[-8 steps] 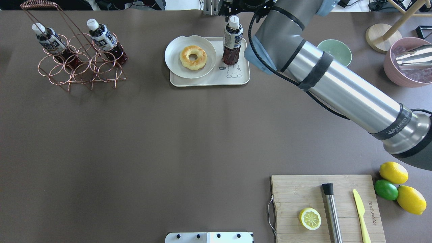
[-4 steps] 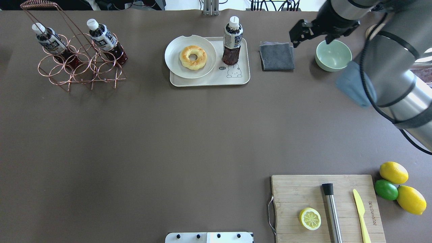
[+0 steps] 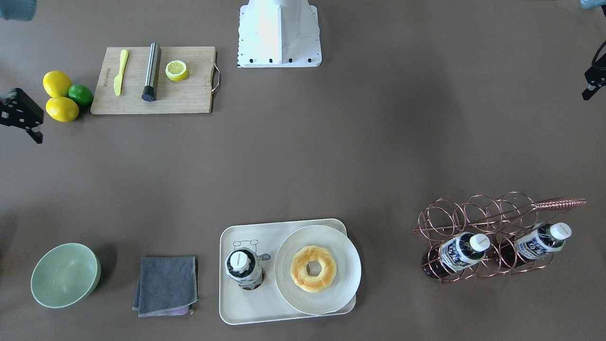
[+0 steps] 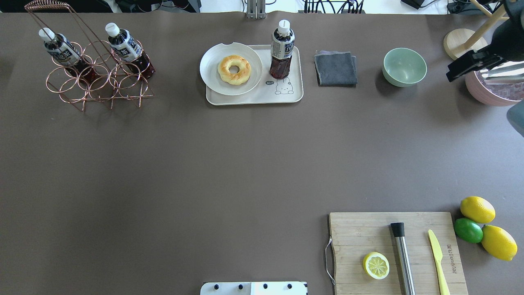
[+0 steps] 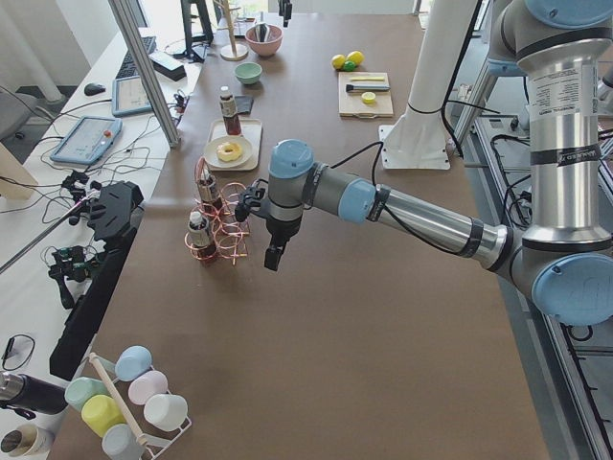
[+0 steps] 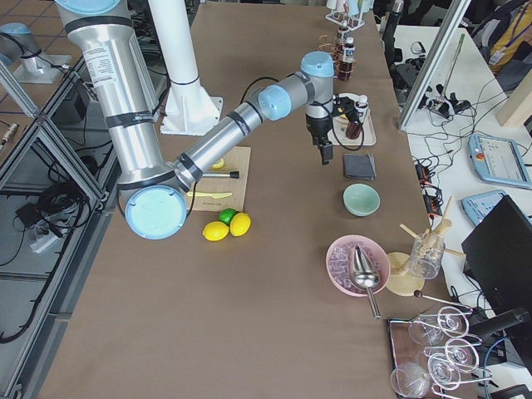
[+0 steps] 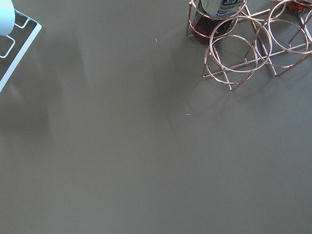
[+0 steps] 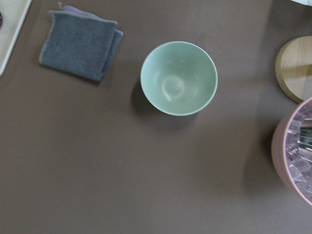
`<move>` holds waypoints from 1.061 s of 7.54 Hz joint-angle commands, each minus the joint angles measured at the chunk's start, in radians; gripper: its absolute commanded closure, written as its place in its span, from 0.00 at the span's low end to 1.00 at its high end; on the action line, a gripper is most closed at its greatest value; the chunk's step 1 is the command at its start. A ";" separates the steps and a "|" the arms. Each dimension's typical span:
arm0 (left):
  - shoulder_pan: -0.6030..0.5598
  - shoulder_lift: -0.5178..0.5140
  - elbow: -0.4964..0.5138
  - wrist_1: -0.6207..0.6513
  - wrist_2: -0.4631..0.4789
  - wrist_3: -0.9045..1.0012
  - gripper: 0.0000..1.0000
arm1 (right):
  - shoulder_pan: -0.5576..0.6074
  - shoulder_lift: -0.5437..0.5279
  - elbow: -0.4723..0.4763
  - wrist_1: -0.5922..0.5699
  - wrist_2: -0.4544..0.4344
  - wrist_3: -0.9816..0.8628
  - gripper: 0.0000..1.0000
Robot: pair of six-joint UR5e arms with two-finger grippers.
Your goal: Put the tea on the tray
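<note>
Right gripper (image 4: 470,65) has pulled well away from the tray (image 4: 254,99). A second ago its arm reached over the tray; now it's out past the green bowl (image 4: 404,66), by the pink bowl (image 4: 487,92). Its fingers look spread with nothing between them, which fits letting go and backing out.

Tea bottle (image 4: 282,49) stands upright on the tray on its own, at the tray's end nearest the cloth (image 4: 335,69). It is just beside the plate (image 4: 213,78) with the doughnut (image 4: 234,69), its base by the bear drawing (image 4: 283,87). The plate fills the rest of the tray, so that end was likely the only free spot. The bottle hasn't shifted as the arm left.

Spare bottles (image 4: 123,45) lean in the wire rack (image 4: 98,84), well apart from the tray on its other side.

Left gripper (image 5: 273,259) hangs over bare table (image 4: 204,164) near the rack, away from the tray. Can't tell if its fingers are spread or together.

My read: the placing is done, and only parking the arm is left. The bottle is tall and narrow, so a bump to the tray could tip it.
</note>
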 commanded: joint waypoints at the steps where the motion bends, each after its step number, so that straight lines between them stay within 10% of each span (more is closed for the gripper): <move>1: 0.000 -0.006 0.103 -0.061 -0.001 0.015 0.03 | 0.132 -0.168 -0.004 0.001 0.028 -0.266 0.00; 4: -0.003 -0.004 0.172 -0.097 -0.002 0.162 0.03 | 0.258 -0.356 -0.014 0.072 0.061 -0.492 0.00; 8: -0.056 0.046 0.149 -0.112 -0.133 0.196 0.03 | 0.372 -0.435 -0.296 0.354 0.115 -0.678 0.00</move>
